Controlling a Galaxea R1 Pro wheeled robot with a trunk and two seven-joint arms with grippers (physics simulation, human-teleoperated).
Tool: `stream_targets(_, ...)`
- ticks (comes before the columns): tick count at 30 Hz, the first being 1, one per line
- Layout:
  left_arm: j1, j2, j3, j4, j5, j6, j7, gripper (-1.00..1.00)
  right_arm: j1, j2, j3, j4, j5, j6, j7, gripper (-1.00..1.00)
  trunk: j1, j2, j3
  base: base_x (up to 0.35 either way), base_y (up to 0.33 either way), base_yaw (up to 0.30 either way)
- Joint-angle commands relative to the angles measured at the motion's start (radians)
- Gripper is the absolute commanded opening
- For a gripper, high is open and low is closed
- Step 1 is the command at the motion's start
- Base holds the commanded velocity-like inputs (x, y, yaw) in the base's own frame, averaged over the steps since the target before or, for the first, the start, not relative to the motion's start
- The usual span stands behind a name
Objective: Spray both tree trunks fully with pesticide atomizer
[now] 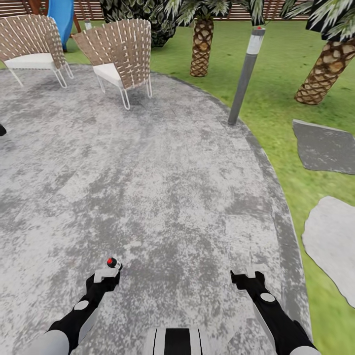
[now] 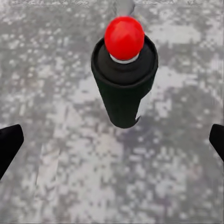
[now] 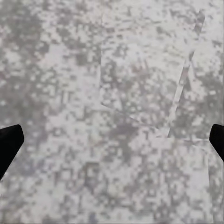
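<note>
- Paving (image 1: 148, 187) of mottled grey stone spreads under the robot as a broad round patio, with lawn (image 1: 276, 88) and flat stepping stones (image 1: 325, 148) off to its right side.
- Two woven chairs (image 1: 121, 54) stand at the far edge of the patio, a grey post lamp (image 1: 245, 74) rises at the rim, and short palms (image 1: 202, 47) grow on the grass behind; the thick trunks of the palms can be made out here.
- The pesticide atomizer (image 2: 124, 77), a black can with a red round cap, stands upright on the stone just ahead of the left gripper (image 1: 109, 274), between the lines of its fingers (image 2: 9, 144) but not yet touched.
- The left gripper is spread wide, with nothing held; the right gripper (image 1: 245, 276) hovers over bare stone, equally spread and empty.
- Risk, as a judgement: the can looks narrow and top-heavy, so a finger brushing it on approach could tip it and send it rolling away.
- A closure high on the cap might press the nozzle early and waste spray on the paving.
- A grip too low or off-centre may let the smooth can slip.
</note>
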Motion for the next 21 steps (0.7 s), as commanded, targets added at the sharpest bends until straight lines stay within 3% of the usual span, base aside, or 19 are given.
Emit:
stream_targets(1,0.0,0.0,-0.001,0.001,0.007,-0.003,0.0,1.0,0.0,0.0,0.0,-0.001,0.006,0.004,-0.002,1.0,0.0,0.0,-0.001,0.283,0.046,0.0)
stream_targets(6,0.0,0.0,-0.001,0.001,0.007,-0.003,0.0,1.0,-0.001,0.0,0.0,-0.003,0.006,0.004,-0.002,1.0,0.0,0.0,-0.001,0.157,0.016,0.0)
stream_targets(21,0.0,0.0,-0.001,0.001,0.007,-0.003,0.001,1.0,-0.001,0.0,0.0,-0.007,0.005,0.004,-0.002,1.0,0.0,0.0,-0.002,0.008,0.001,0.0)
